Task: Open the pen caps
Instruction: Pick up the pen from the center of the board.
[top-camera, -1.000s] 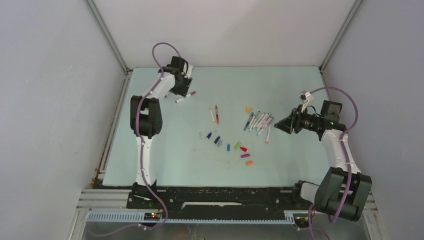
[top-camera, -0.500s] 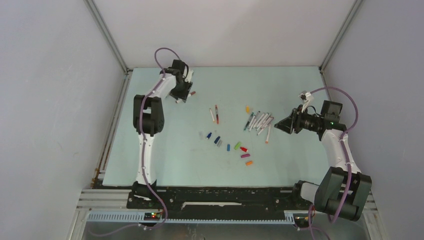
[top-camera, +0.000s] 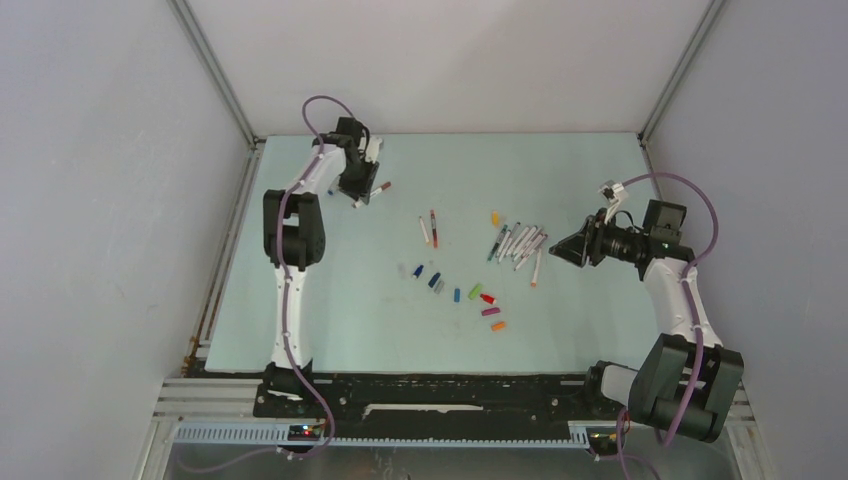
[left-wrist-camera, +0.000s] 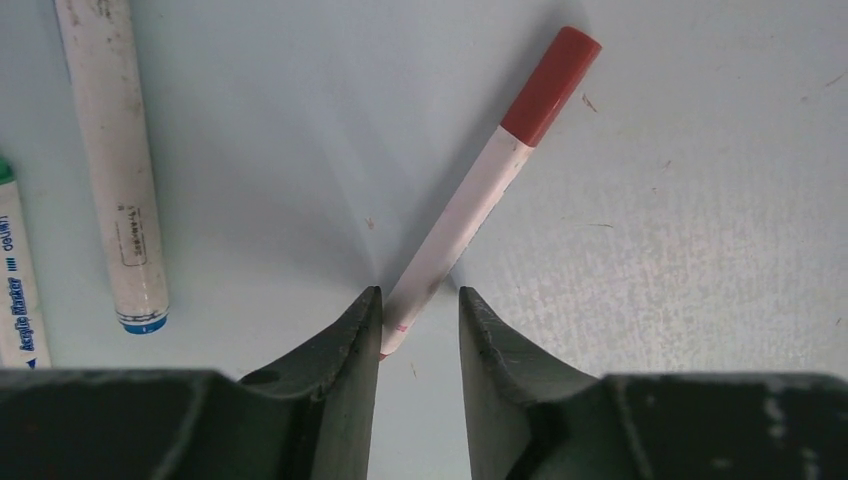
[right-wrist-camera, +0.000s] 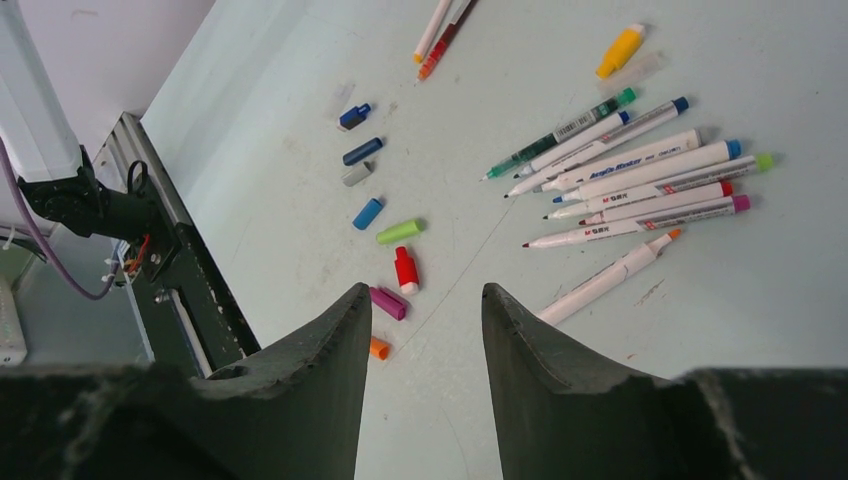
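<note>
While both arms reach over pale green table (top-camera: 330, 300), my right gripper (right-wrist-camera: 425, 292) hangs empty, fingers apart, above uncapped pens (right-wrist-camera: 640, 170) and loose pen caps (right-wrist-camera: 404, 268). My left gripper (left-wrist-camera: 418, 300): fingers apart, straddling tail of white pen (left-wrist-camera: 455, 215); dark red cap (left-wrist-camera: 550, 85) on its far end.

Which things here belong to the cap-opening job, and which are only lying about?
In the job:
red cap, still on its pen
left gripper, open around that pen's end
right gripper, open and empty

Lying about:
loose caps
uncapped pens
</note>
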